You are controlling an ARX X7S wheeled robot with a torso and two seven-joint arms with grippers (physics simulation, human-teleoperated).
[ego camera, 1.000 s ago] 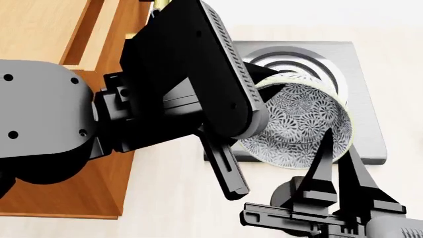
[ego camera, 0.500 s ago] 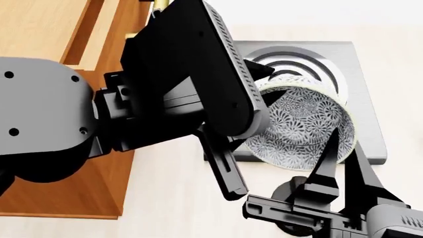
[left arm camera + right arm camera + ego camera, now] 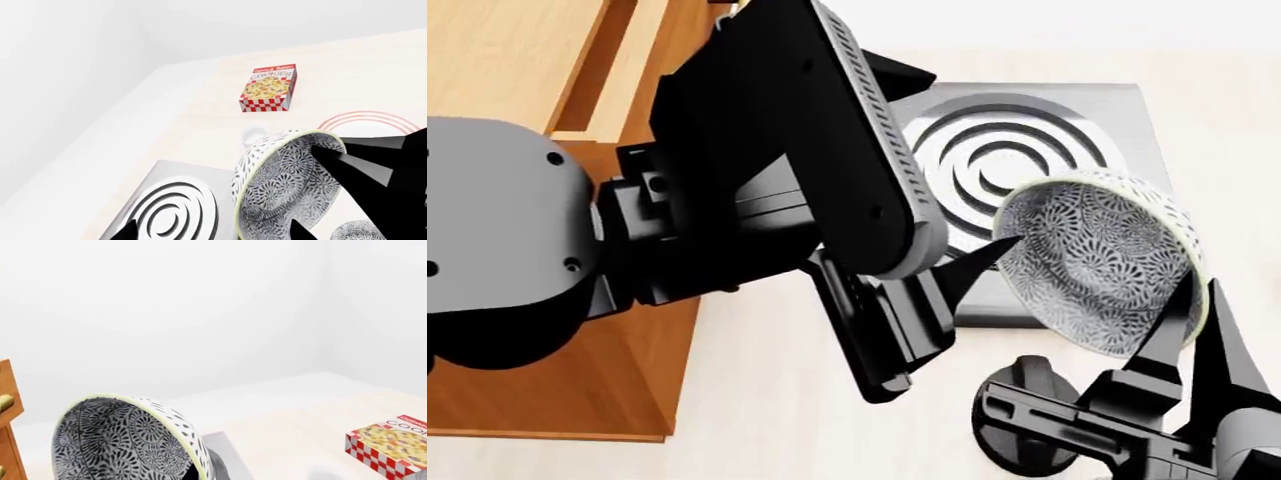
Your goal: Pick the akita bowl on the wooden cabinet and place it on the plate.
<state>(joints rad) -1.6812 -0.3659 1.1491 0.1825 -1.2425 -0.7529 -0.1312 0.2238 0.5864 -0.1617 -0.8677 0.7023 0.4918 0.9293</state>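
The akita bowl (image 3: 1101, 258) hangs tilted on its side over the near right corner of a grey burner plate, its patterned inside facing the left arm. My right gripper (image 3: 1196, 322) is shut on the bowl's rim, one finger inside and one outside. My left gripper (image 3: 958, 160) stands open beside the bowl, apart from it. In the left wrist view the bowl (image 3: 287, 185) sits ahead of the spread fingertips (image 3: 127, 229). The plate (image 3: 367, 122) with red rings lies beyond the bowl, partly hidden by the right gripper. The wooden cabinet (image 3: 534, 60) fills the left.
A grey square burner plate (image 3: 1014, 140) with concentric rings lies under the bowl. A cookie box (image 3: 269, 87) lies on the pale floor further out, with a small white cup (image 3: 253, 134) near it. A second patterned bowl (image 3: 360, 232) shows at the left wrist view's edge.
The left gripper has let go of the bowl and drawn back to the left. The right gripper has carried the bowl right and nearer, uncovering the burner rings.
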